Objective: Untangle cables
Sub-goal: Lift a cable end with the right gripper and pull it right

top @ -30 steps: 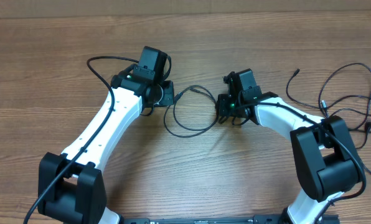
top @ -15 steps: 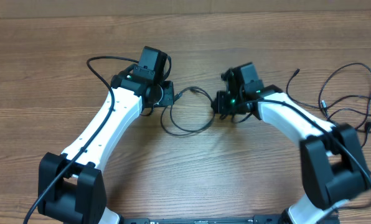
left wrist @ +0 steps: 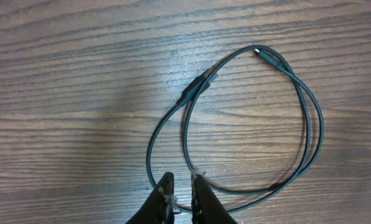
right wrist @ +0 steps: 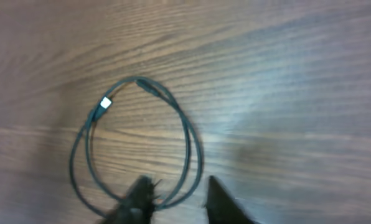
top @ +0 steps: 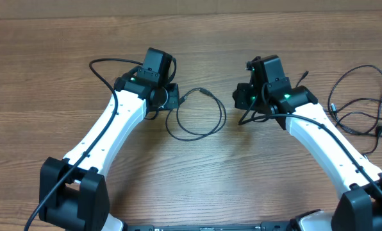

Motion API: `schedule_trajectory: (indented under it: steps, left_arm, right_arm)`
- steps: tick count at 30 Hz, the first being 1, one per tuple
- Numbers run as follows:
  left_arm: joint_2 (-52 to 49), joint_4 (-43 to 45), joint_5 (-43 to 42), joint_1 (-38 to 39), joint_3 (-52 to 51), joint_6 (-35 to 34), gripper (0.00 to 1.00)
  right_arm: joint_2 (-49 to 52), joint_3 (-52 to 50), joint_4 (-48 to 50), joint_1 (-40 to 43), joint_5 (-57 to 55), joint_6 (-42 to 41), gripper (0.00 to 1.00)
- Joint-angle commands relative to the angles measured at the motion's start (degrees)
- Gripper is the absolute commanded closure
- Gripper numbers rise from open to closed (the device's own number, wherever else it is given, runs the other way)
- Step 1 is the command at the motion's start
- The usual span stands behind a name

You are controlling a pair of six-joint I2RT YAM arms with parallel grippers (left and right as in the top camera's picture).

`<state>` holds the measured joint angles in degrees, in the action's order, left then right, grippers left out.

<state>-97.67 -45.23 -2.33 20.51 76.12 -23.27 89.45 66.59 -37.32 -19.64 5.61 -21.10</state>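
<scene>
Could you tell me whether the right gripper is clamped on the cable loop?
No: in the right wrist view the right gripper has its fingers well apart, and the cable loop lies on the table.

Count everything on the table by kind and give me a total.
Robot arms: 2, the left arm and the right arm
Separate cables: 1, the looped cable
Cable heaps: 1, the loose cable tangle at the right edge; its cords cannot be counted
Total: 4

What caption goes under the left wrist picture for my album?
Left claw hovering above a looped black cable on the wooden table.
</scene>
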Motion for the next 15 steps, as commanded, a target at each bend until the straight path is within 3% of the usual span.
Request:
schedule_trajectory:
  steps: [1,5,12,15]
  left_arm:
    - [-0.26,0.00,-0.31,0.04,0.74,-1.20,0.89]
    - [-0.26,0.02,-0.28,0.02,0.74,-1.20,0.89]
    - [-0.28,0.20,0.48,0.02,0.74,-1.16,0.88]
    - [-0.28,-0.33,5.05,0.02,0.74,-1.16,0.88]
  right_arm:
    - [1.44,-1.42,2.95,-0.24,0.76,3.19,0.64]
    - [4.74,-3.17,8.04,-0.28,4.15,5.11,0.51]
    - [14.73,-3.28,14.10,-0.28,5.70,5.66,0.50]
    - [17.92,-3.28,15.78,-0.28,5.86,6.62,0.47]
